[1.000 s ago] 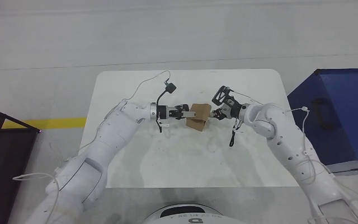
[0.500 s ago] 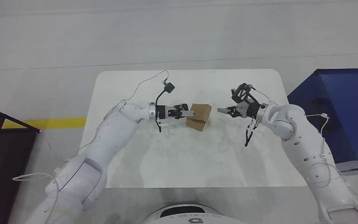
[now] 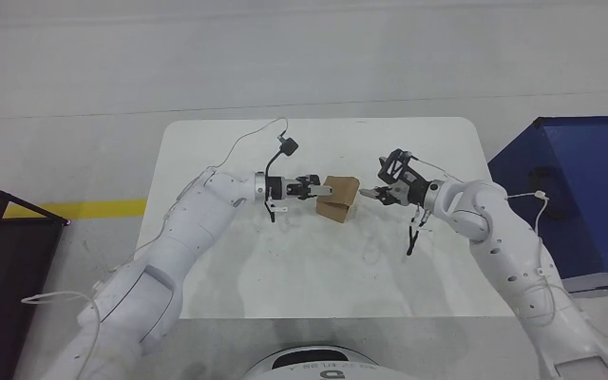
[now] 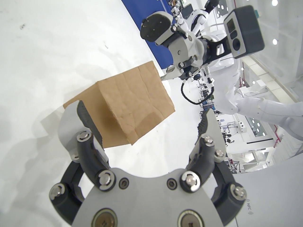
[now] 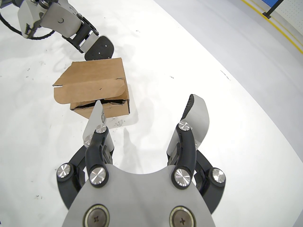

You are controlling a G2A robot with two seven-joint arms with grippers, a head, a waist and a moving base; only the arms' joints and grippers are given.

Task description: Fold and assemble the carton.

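A small brown carton point(image 3: 339, 197) lies mid-table with a gripper at each end. In the left wrist view, my left gripper point(image 4: 143, 107) is open, and one finger pad point(image 4: 87, 116) rests against the carton point(image 4: 135, 95) while the other stands well off it. My right gripper point(image 5: 146, 106) is open at the other end of the carton point(image 5: 94, 86). One of its fingertips point(image 5: 97, 109) is at the carton's end, where a curved flap lies loosely over a dark gap. In the top view, the left gripper point(image 3: 318, 190) and right gripper point(image 3: 373, 195) face each other.
The white table point(image 3: 285, 275) has bare surface around the carton on all sides. A blue bin point(image 3: 560, 199) stands beyond the table's right edge, and a dark frame point(image 3: 19, 247) sits off its left side.
My right gripper drew back from the carton to the right, then came back close to its end. The left arm and the carton stayed put.
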